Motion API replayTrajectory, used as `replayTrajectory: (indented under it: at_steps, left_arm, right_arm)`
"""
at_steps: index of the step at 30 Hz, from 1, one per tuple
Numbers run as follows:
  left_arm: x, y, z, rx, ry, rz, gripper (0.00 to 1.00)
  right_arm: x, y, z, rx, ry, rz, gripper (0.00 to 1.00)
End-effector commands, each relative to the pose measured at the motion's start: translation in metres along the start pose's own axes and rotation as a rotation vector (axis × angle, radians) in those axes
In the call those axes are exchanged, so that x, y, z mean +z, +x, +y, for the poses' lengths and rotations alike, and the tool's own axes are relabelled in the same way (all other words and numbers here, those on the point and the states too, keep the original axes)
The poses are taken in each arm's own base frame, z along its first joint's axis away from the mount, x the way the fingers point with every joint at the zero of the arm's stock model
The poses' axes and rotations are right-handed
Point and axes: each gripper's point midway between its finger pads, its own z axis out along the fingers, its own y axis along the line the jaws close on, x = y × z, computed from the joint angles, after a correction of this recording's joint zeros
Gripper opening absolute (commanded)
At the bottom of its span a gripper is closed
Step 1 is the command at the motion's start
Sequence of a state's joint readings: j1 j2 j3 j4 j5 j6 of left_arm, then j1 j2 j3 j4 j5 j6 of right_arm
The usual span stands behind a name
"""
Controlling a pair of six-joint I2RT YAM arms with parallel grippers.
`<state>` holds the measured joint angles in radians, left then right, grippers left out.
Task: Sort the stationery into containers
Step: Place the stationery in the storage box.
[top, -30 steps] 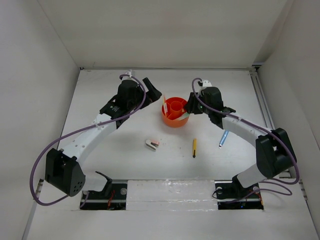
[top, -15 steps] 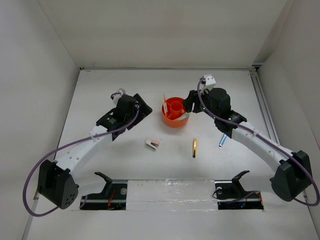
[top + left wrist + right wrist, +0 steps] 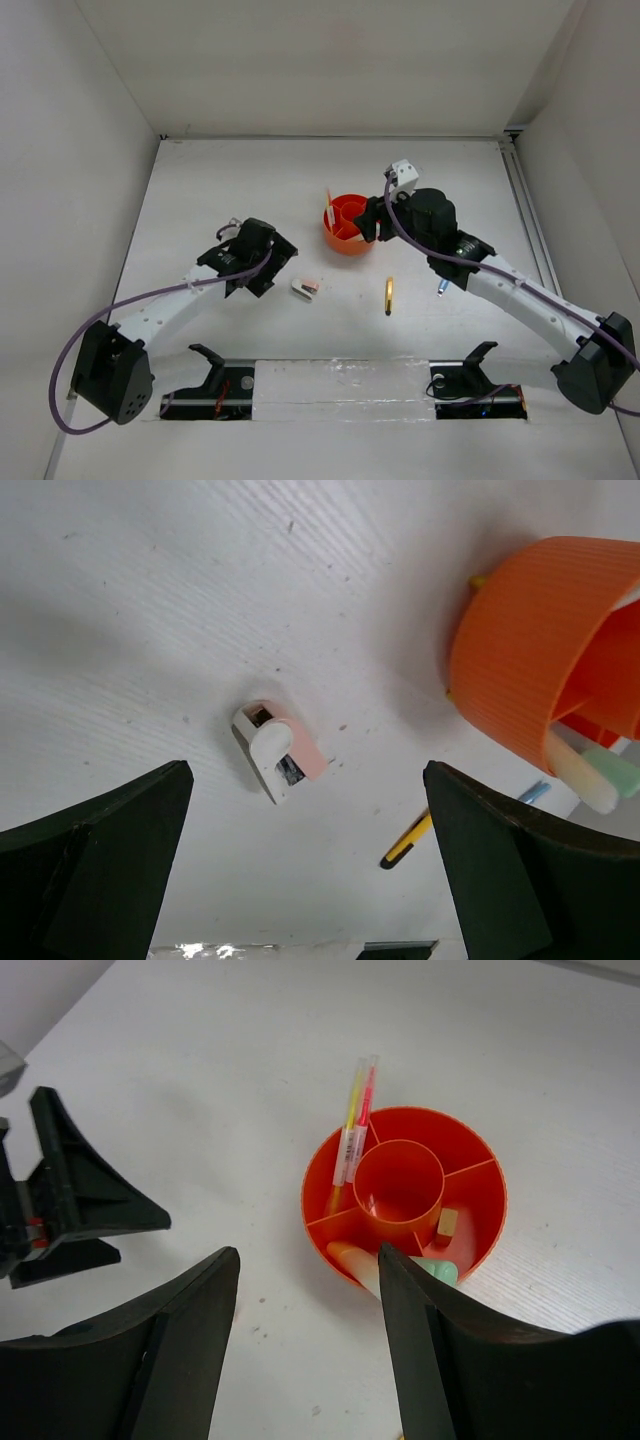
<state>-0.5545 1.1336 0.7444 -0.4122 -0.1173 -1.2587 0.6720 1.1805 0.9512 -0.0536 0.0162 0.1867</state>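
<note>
Top external: the orange organiser [image 3: 348, 226] stands near the middle of the table [image 3: 230, 180]. The right gripper [image 3: 372, 222] is at its right rim. The left gripper [image 3: 262, 268] is low over the table to the near left, well apart from the organiser. A pink-white stapler [image 3: 305, 288] lies just to the right of it. A gold pen [image 3: 388, 296] lies further right, and a blue pen [image 3: 441, 288] shows partly from under the right arm. Left wrist: the two dark fingers [image 3: 95, 870] stand wide apart with nothing between them. The stapler lies on the table beyond the gap. The organiser is at the upper right, with a pale yellow marker [image 3: 575, 778] and a green marker [image 3: 612, 770] sticking out of it. Right wrist: the fingers [image 3: 150, 1360] are moderately parted and hold nothing. The organiser lies beyond them. A pink pen [image 3: 365, 1110] and a thin yellow pencil [image 3: 350, 1120] lean in a far compartment, and a tiny tan block [image 3: 446, 1225] sits in a right one. The central cup holds nothing.
</note>
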Motion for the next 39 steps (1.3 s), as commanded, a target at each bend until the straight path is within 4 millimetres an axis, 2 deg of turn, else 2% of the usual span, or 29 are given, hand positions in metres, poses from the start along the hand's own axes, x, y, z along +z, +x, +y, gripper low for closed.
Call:
replayTrajectory:
  at_steps: [1,2,12,13,15,17,18,20,21,26,31,35,39]
  left_arm:
    - [0.009,0.014,0.014,-0.077,-0.082,0.049,1.00]
    - [0.008,0.016,0.008,-0.080,-0.082,0.055,1.00]
    - [0.022,0.037,0.023,-0.089,-0.266,0.097,1.00]
    - [0.019,0.037,0.014,-0.086,-0.262,0.087,1.00]
    - [0.021,0.050,0.013,-0.070,-0.299,0.081,1.00]
    - [0.027,0.057,0.011,-0.069,-0.320,0.097,1.00]
    - [0.029,0.057,0.008,-0.069,-0.322,0.097,1.00]
    - [0.031,0.059,0.007,-0.065,-0.344,0.107,1.00]
    - [0.034,0.060,0.009,-0.061,-0.365,0.108,1.00]
    - [0.033,0.069,0.011,-0.078,-0.382,0.101,1.00]
    - [0.036,0.070,0.014,-0.070,-0.416,0.101,1.00]
    - [0.039,0.061,0.020,-0.085,-0.433,0.039,0.97]
    - [0.043,0.060,0.021,-0.082,-0.435,0.029,0.96]
  right_arm:
    - [-0.008,-0.014,0.007,-0.014,-0.003,-0.047,0.64]
    - [-0.008,-0.014,0.007,-0.005,-0.004,-0.047,0.64]
    - [-0.017,-0.021,0.019,0.012,-0.049,-0.059,0.64]
    - [-0.020,-0.022,0.019,0.012,-0.049,-0.059,0.64]
    - [-0.022,-0.018,0.024,0.009,-0.068,-0.053,0.64]
    - [-0.027,-0.024,0.026,0.009,-0.081,-0.071,0.64]
    - [-0.027,-0.019,0.025,0.009,-0.079,-0.062,0.64]
    - [-0.032,-0.025,0.026,0.009,-0.084,-0.081,0.64]
    - [-0.031,-0.020,0.025,0.009,-0.081,-0.071,0.64]
    - [-0.034,-0.022,0.027,0.009,-0.094,-0.077,0.64]
    - [-0.034,-0.022,0.029,0.008,-0.104,-0.075,0.65]
    - [-0.034,-0.022,0.031,0.017,-0.113,-0.072,0.65]
    - [-0.033,-0.018,0.034,0.016,-0.132,-0.059,0.65]
